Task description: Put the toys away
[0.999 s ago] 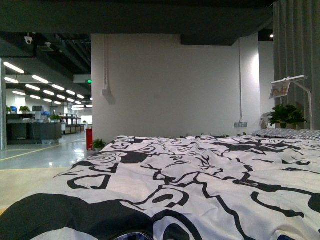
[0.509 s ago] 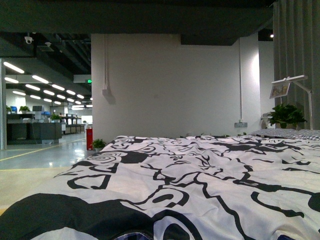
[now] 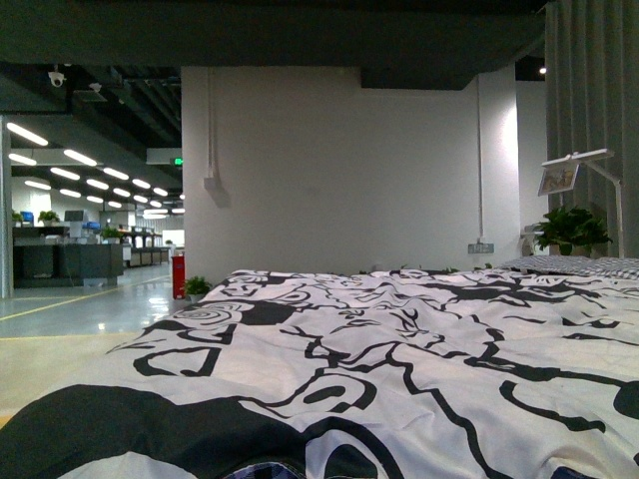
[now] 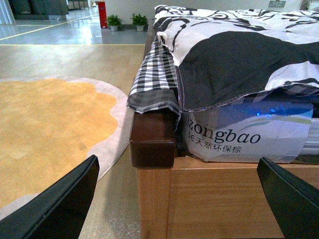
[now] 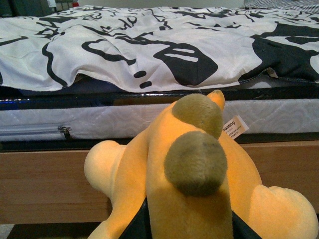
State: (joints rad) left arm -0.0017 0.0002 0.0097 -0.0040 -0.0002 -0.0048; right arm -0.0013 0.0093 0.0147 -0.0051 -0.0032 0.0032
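Plush animal (image 5: 189,164), bed frame (image 5: 45,184) beyond, duvet (image 5: 149,45) above

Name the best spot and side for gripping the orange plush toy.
Pinch the plush toy across its narrow soft middle, coming from behind, on the side with the brown lumps, where the right gripper holds it. Limbs bulge to either side; the middle likely compresses and balances.

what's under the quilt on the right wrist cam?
A white mattress with a zipper, on a wooden bed frame. The plush toy hides the middle stretch.
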